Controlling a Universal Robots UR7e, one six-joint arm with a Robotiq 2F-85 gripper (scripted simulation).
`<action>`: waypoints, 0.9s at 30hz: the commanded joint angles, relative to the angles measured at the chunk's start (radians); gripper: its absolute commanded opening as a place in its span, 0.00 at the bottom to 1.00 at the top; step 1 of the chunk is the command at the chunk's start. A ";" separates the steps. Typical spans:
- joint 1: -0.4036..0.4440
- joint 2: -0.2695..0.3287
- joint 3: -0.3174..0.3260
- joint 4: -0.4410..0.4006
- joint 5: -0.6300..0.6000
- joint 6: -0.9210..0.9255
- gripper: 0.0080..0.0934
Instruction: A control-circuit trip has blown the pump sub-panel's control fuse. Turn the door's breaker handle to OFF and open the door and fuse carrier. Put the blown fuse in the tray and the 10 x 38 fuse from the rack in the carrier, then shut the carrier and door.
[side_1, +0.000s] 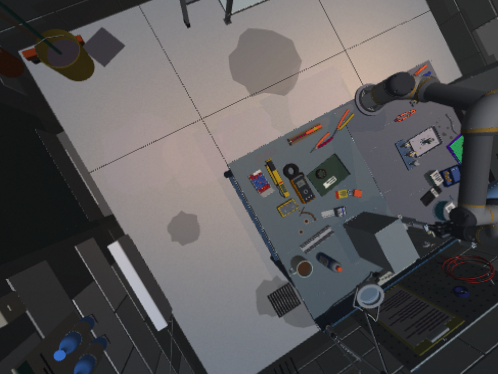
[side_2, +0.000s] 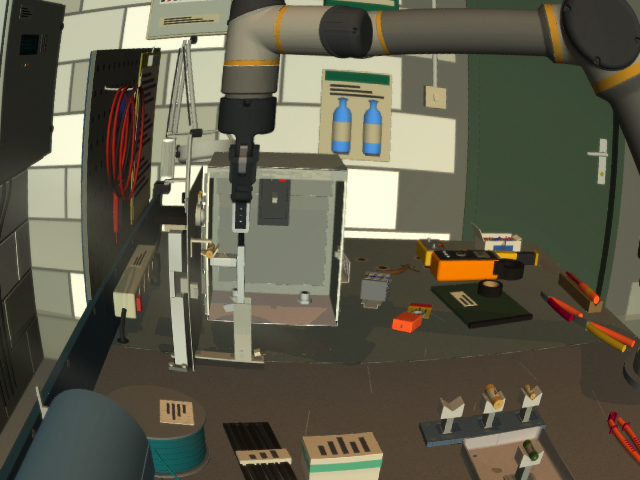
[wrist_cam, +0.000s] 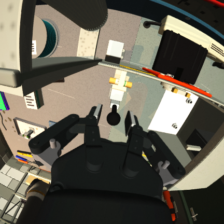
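Observation:
The fuse carrier (side_2: 241, 289) is partly hidden behind my gripper in the second side camera; it stands swung out in front of the open grey sub-panel (side_2: 276, 237). A fuse with brass ends (wrist_cam: 120, 82) sits crosswise in the carrier, below its black knob (wrist_cam: 113, 118). My gripper (wrist_cam: 113, 120) is open and holds nothing, its fingers either side of that knob. The panel door (side_2: 181, 279) stands open to the left. On the bench's near right the fuse rack (side_2: 483, 413) holds two fuses, and the tray (side_2: 517, 457) in front holds a green one.
A pegboard with red cable (side_2: 121, 150) runs along the bench's left edge. An orange meter (side_2: 465, 264), a black pad with tape (side_2: 481, 305), an orange box (side_2: 407, 323) and screwdrivers (side_2: 589, 315) lie right of the panel. A cable spool (side_2: 173, 431) sits at the near left.

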 joint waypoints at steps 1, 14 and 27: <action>0.000 -0.001 0.000 0.000 0.000 0.000 0.47; 0.000 -0.005 -0.019 0.021 0.000 0.000 0.47; 0.000 -0.016 -0.128 0.142 0.000 0.000 0.47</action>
